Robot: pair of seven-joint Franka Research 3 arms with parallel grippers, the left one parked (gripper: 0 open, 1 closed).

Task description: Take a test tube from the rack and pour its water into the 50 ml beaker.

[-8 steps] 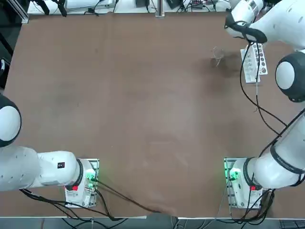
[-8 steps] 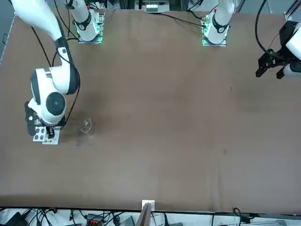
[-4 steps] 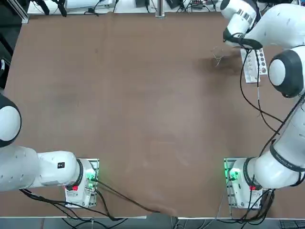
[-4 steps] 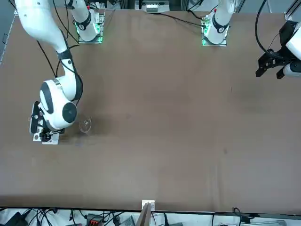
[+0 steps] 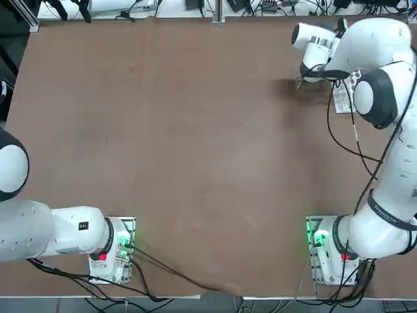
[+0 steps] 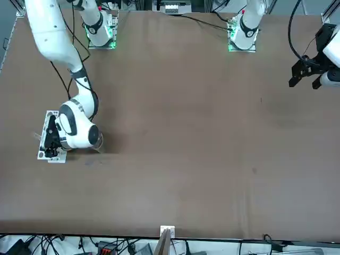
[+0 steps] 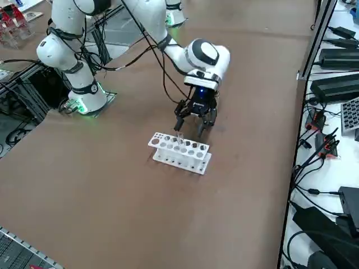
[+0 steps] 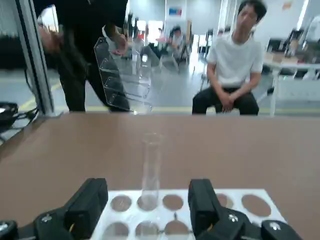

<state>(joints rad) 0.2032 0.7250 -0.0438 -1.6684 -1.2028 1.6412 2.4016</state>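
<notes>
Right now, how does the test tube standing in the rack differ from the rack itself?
The thin clear glass test tube is see-through and stands upright, tall and narrow; the white oblong plastic rack is opaque, low and wide, lying flat on the table. The tube fills one hole; the rack's other holes look empty. The right gripper has its fingers open either side of the tube.

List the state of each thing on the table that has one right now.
test tube: upright in a rack hole, not gripped.
rack: flat on the table, other visible holes empty.
right gripper: open, just above the rack, fingers either side of the tube.
50 ml beaker: upright, mostly hidden by the arm.
</notes>
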